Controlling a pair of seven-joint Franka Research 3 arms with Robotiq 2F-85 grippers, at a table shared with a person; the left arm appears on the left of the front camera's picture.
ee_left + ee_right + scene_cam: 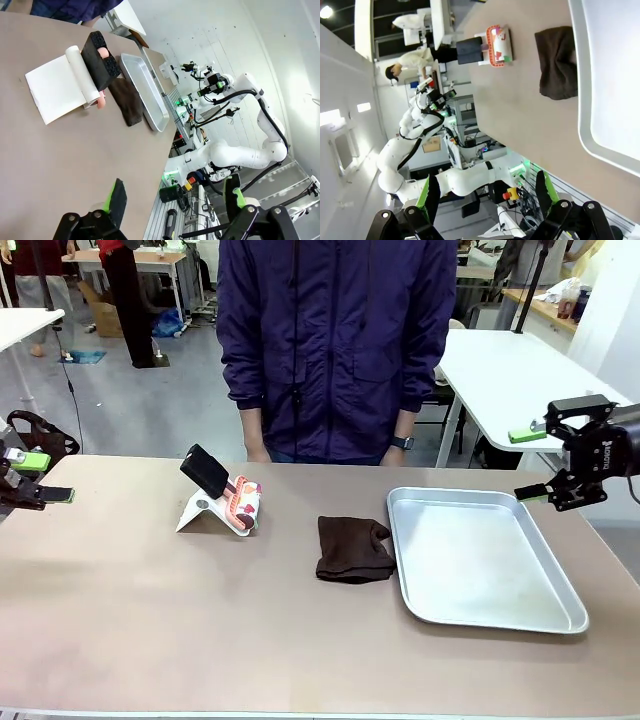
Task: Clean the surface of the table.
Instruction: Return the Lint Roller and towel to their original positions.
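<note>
Front view showed the big brownish-beige table [200, 620] with a dark brown folded cloth [353, 549] near its middle. Just right of the cloth lay a shiny silver metal tray [560, 620]. Left of it stood a white tent-shaped object with a black foam block on it. The left gripper [30, 478] and right gripper [548, 462] hung spread wide, holding nothing. Wiping might knock the object over.
</note>
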